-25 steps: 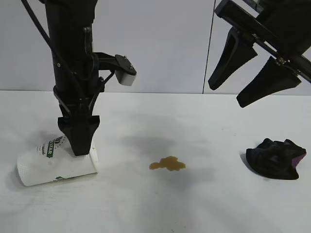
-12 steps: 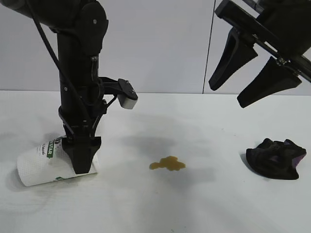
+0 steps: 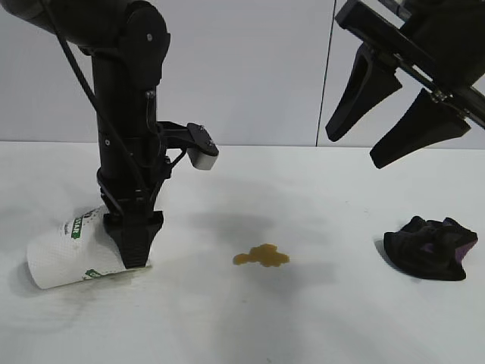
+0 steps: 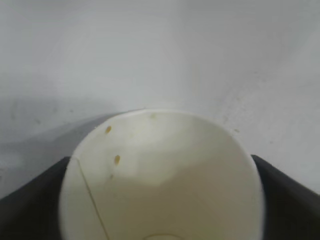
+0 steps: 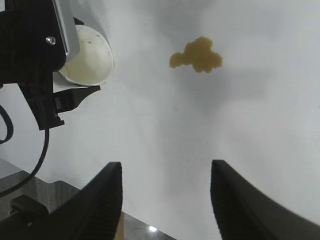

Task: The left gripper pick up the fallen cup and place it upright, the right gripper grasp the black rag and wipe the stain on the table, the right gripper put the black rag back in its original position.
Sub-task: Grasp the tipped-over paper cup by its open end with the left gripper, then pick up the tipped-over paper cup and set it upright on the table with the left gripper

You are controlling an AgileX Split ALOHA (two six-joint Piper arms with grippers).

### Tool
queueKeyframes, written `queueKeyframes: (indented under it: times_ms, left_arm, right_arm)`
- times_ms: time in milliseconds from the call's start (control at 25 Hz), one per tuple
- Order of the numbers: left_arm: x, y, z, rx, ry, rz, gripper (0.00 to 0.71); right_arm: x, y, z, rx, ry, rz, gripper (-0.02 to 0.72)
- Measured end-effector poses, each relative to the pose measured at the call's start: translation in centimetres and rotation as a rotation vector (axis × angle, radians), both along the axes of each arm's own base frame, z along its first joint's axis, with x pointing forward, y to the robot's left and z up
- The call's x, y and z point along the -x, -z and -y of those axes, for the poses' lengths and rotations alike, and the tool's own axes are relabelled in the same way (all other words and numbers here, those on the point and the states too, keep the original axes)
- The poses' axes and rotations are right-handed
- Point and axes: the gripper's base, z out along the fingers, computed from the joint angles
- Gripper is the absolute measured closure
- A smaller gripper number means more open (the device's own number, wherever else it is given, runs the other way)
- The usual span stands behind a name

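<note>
The white cup (image 3: 64,258) lies on its side at the table's (image 3: 303,326) left, its mouth toward the middle. My left gripper (image 3: 135,258) stands straight down over the mouth end. In the left wrist view its black fingers (image 4: 30,200) lie against both sides of the cup (image 4: 160,150), with no gap showing. The yellowish-brown stain (image 3: 261,256) sits mid-table. The black rag (image 3: 428,249), with a purple patch, is bunched at the right. My right gripper (image 3: 356,150) hangs high above the rag, open and empty. Its wrist view shows the stain (image 5: 197,55) and the cup (image 5: 87,62).
A grey wall runs behind the table's far edge. A white block (image 3: 203,155) sticks out from the left arm toward the middle. Bare tabletop lies between the cup, the stain and the rag.
The left gripper has sunk lower over the cup's mouth end, and its fingers have drawn in against the cup's sides. The right arm, rag and stain have not moved.
</note>
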Motion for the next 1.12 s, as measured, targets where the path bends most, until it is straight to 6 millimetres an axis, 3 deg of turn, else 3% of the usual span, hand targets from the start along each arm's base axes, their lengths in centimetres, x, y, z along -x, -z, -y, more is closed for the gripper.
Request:
queueKeyframes:
  times_ms: [640,920,1120]
  left_arm:
    - [0.2,-0.9,-0.1,-0.036,-0.040,-0.050,0.128]
    - [-2.1,-5.2,1.2,0.056,-0.095,0.096,0.128]
    - [-2.6,-10.1,1.6,0.139,-0.105,0.213,0.128]
  right_arm:
    - [-0.1,0.0,0.0,0.000,0.003,0.007,0.333]
    - [-0.1,0.0,0.0,0.001,0.003,0.009,0.333]
    - [-0.1,0.0,0.0,0.003,0.004,0.011,0.333]
